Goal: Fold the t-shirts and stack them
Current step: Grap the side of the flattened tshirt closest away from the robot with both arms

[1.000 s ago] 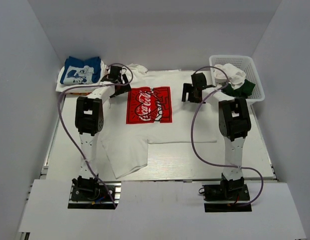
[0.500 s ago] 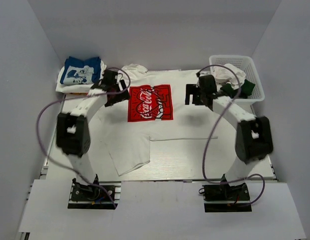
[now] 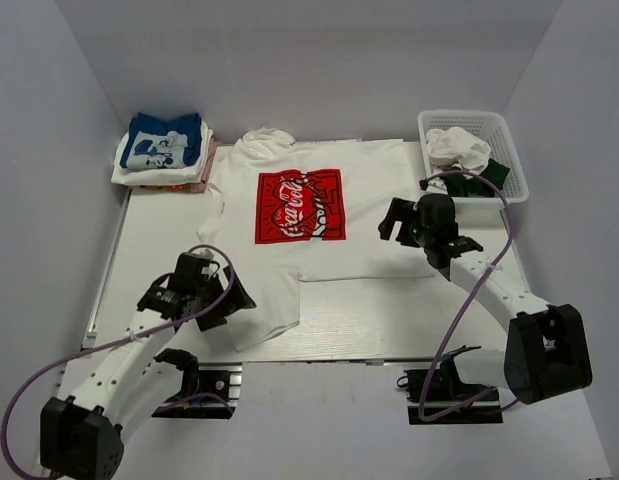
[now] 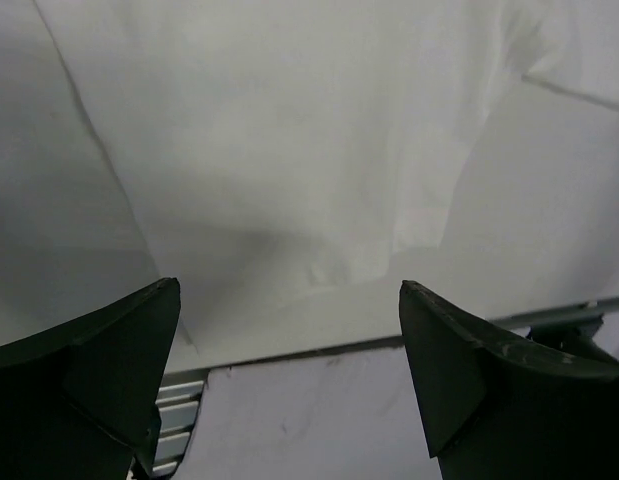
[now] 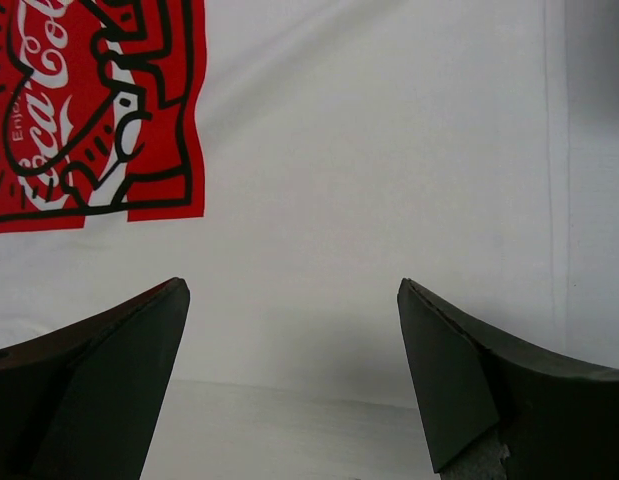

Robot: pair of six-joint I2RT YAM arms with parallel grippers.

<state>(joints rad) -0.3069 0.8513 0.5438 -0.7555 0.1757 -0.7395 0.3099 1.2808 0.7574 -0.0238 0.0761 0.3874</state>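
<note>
A large white t-shirt [image 3: 334,190] with a red square logo [image 3: 300,205] lies spread on the table, with a narrower flap [image 3: 264,305] reaching to the near edge. My left gripper [image 3: 236,298] is open and empty, low beside that flap; its wrist view shows the white cloth [image 4: 289,150] ahead of the left gripper [image 4: 289,290]. My right gripper [image 3: 391,221] is open and empty above the shirt's right side; its wrist view shows the logo [image 5: 99,110] and the shirt's lower edge by the right gripper [image 5: 292,285]. A folded blue t-shirt [image 3: 164,140] with white cartoon print tops a stack at the back left.
A white basket [image 3: 504,140] at the back right holds white cloth [image 3: 457,146] and dark green cloth [image 3: 494,172]. White and orange-pink folded shirts [image 3: 159,178] lie under the blue one. The table's near edge [image 4: 389,342] runs just beyond the flap. Grey walls enclose the table.
Both arms have drawn back from the shirt's far corners. The left gripper swung down to the near left flap; the right moved to the shirt's right side. The shirt lies flat.
</note>
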